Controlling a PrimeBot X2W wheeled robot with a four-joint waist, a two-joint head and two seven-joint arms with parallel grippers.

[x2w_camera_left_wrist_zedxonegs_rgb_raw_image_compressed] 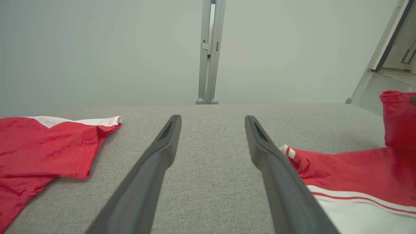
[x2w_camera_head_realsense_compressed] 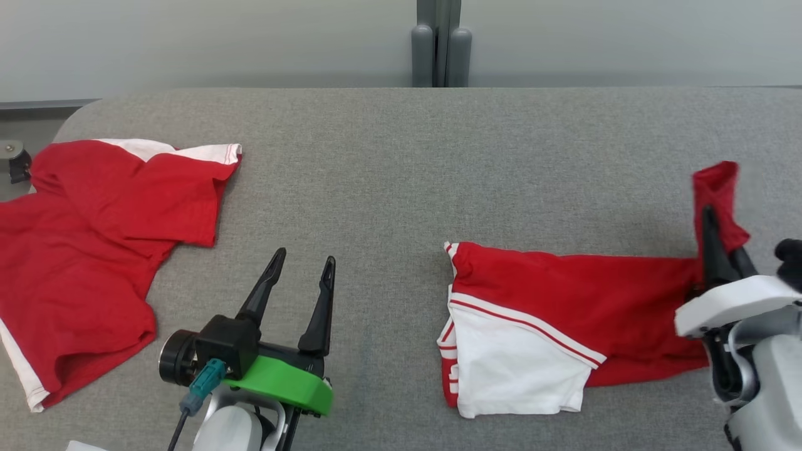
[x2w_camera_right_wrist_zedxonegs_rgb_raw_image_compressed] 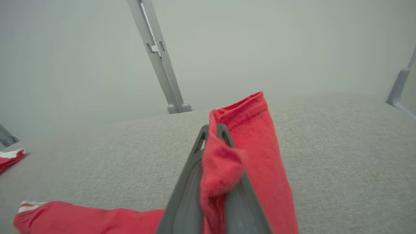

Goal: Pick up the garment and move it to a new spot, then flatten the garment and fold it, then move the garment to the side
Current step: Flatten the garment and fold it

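The red-and-white cloth garment point(x2w_camera_head_realsense_compressed: 564, 294) runs leftward from the right claw point(x2w_camera_right_wrist_zedxonegs_rgb_raw_image_compressed: 213, 128) grasping its end; the released left claw point(x2w_camera_head_realsense_compressed: 305, 255) sits nearer its free end.

**Hidden and cut-off items**

We note the garment point(x2w_camera_head_realsense_compressed: 564, 294) passes behind the right gripper point(x2w_camera_right_wrist_zedxonegs_rgb_raw_image_compressed: 213, 128), but we can see its end above the fingers. Red cloth covers the inner faces of the fingers point(x2w_camera_right_wrist_zedxonegs_rgb_raw_image_compressed: 187, 191). Left of the garment, the head view's edge cuts off a second red shirt point(x2w_camera_head_realsense_compressed: 81, 250).

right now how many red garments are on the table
2. The left garment lies at the table's left edge; the right garment lies right of centre, one end lifted, pinched in the right tool. More could lie outside the views.
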